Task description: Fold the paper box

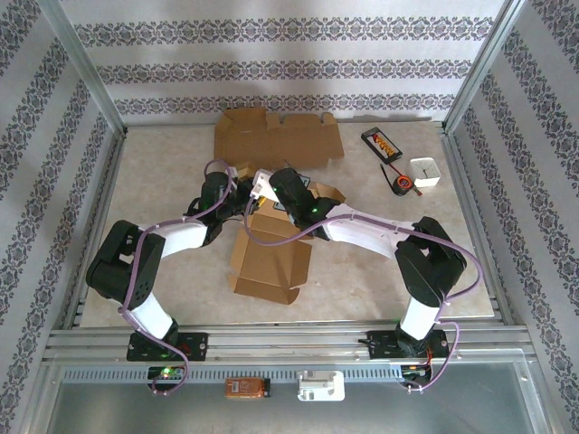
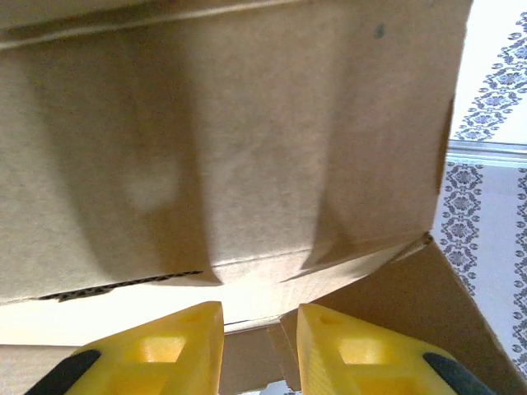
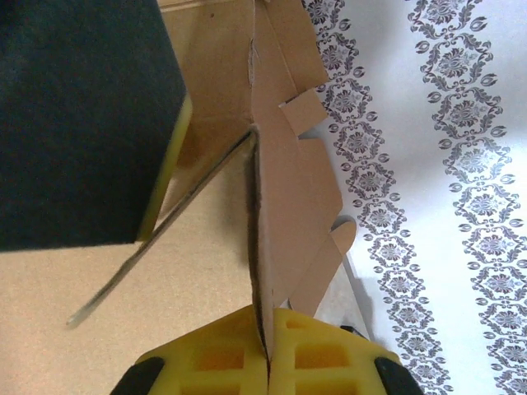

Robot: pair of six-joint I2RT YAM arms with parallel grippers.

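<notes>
The brown paper box (image 1: 271,262) lies partly folded at the middle of the table, its far flaps raised. Both arms meet over its far end. My right gripper (image 3: 265,317) is shut on the edge of an upright cardboard panel (image 3: 284,197), pinched thin between the yellow fingers. My left gripper (image 2: 259,309) has its yellow fingers (image 2: 177,337) a little apart, their tips close under a wide cardboard wall (image 2: 230,140); nothing is clearly pinched between them. In the top view the left gripper (image 1: 240,197) and right gripper (image 1: 262,194) sit almost together. The left arm's dark body (image 3: 74,123) shows beside the panel.
A second, flat cardboard sheet (image 1: 276,140) lies at the back of the table. At the back right sit a black tray (image 1: 382,143), a small white box (image 1: 425,172) and a black-and-orange item (image 1: 403,185). Metal frame rails edge the table.
</notes>
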